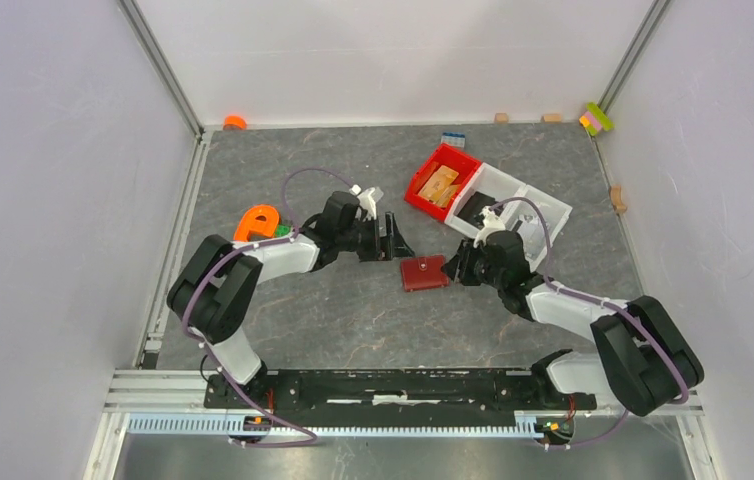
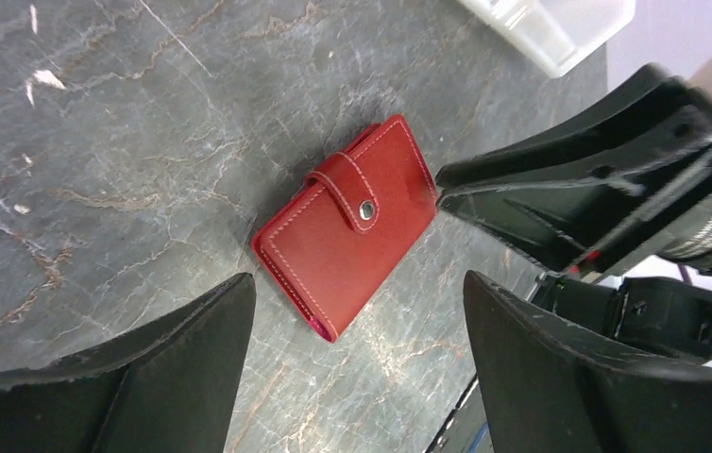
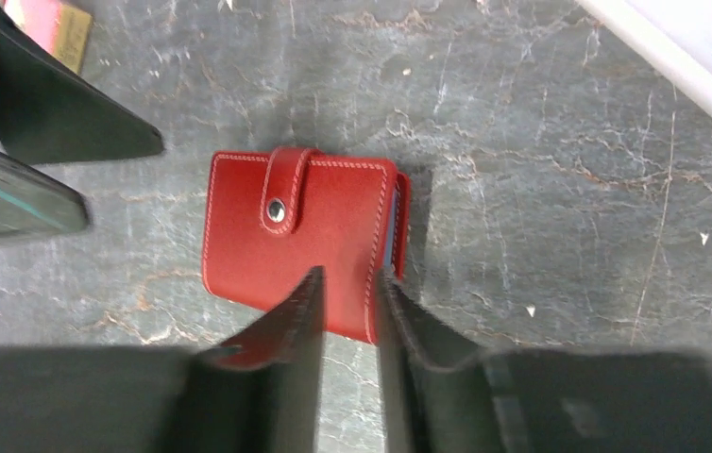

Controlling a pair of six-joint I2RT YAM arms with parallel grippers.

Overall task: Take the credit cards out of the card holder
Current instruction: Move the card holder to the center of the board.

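Grey marbled tabletop fills the floor of a white-walled booth, with a red bin [image 1: 441, 182] and a white bin [image 1: 525, 205] at the upper right of the overhead view. The card holder [image 1: 423, 272] lies flat just below the middle of that view, between the two arms. It is folded shut, its strap [image 3: 284, 193] snapped down over the cover, and the credit cards are hidden inside. The left gripper [image 1: 394, 241] hangs just up and left of it with its fingers spread wide, holding nothing. The right gripper [image 3: 347, 283] has its jaws nearly together with a narrow slit between them, the tips at the holder's lower edge in its own camera. Whether they press on the leather I cannot tell, but nothing looks clamped. The step in hand seems to be getting the holder open, so no card can come out until the snap is undone. To do that well, one gripper should probably pin the cover away from the strap so the holder cannot slide on the smooth top. The other could then catch the strap's free end and peel it up from the snap. A push from the side would likely only shove the holder along.
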